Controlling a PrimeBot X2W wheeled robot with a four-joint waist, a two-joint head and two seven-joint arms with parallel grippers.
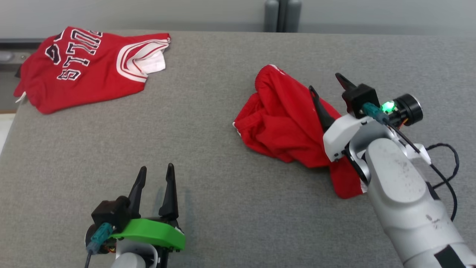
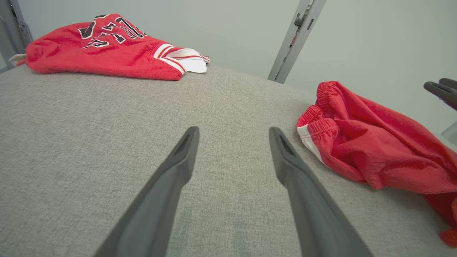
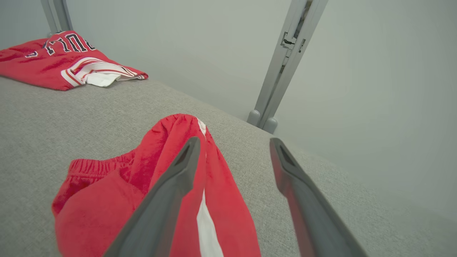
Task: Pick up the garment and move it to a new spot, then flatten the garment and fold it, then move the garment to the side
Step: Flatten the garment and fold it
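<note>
Head view: the red shorts [image 1: 282, 123] lie in a crumpled heap on the grey table [image 1: 223, 193], at about 2 o'clock from its middle. A red jersey [image 1: 85, 70] sits well apart at 10 o'clock. The shorts look like light, limp knit cloth, which will sag and bunch rather than keep a shape, so a pinch on a thick part should hold best. The gathered waistband or a raised fold seems the likeliest spot. The right gripper [image 1: 324, 82] reaches in from 4 o'clock, its forearm slanting up over the near side of the heap. Its jaws are spread and grasp nothing, and one finger lies across the cloth. The left gripper [image 1: 156, 167] waits at 7 o'clock over bare table, fingers pointing to 12, jaws likewise apart and empty.

Left wrist view: the two fingers frame bare table. The shorts lie at 3 o'clock, waistband end nearest (the elastic puckers show plainly), and the jersey at 11.

Right wrist view: the left finger overlaps a raised ridge of the shorts, the right one stands over bare table. Whether either touches, I cannot tell.
</note>
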